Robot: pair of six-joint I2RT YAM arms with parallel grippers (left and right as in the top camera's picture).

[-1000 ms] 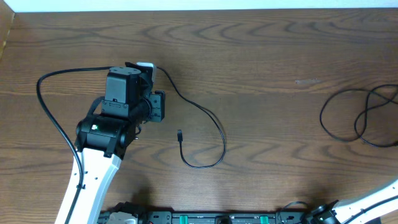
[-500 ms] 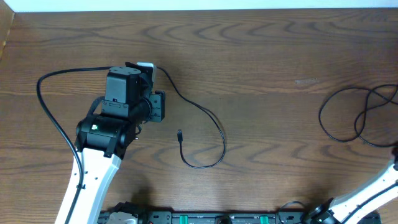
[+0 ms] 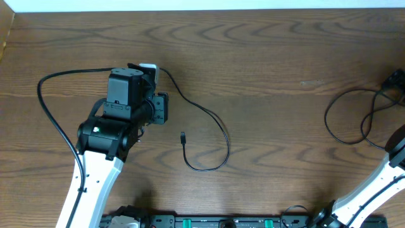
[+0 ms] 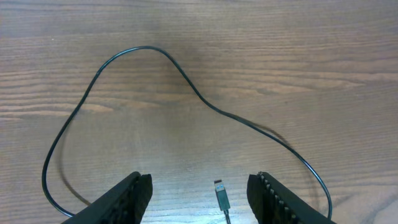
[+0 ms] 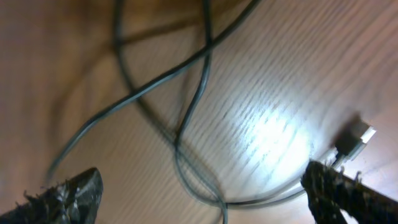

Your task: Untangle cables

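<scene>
One black cable [image 3: 226, 140] lay spread loose left of centre. The looped bundle [image 3: 366, 120] at the far right (strands crossing) was not yet separated. The left gripper [image 4: 199, 193] was half open and the right gripper [image 5: 202, 190] gaped wide, both holding nothing.

One black cable [image 4: 142, 48] is lying out ahead of the left gripper [image 4: 199, 178], with one small plug [image 4: 220, 194] sitting between its spread jaws. A bunch of cables [image 5: 204, 55] is crossing between the parted jaws of the right gripper [image 5: 202, 186]. I cannot tell how many cords are in the bunch. One silver plug [image 5: 359, 134] is lying just beside one jaw. Two arms are reaching over one wooden table [image 3: 285, 50]: the left arm [image 3: 95, 171] and the right arm [image 3: 373, 190].
</scene>
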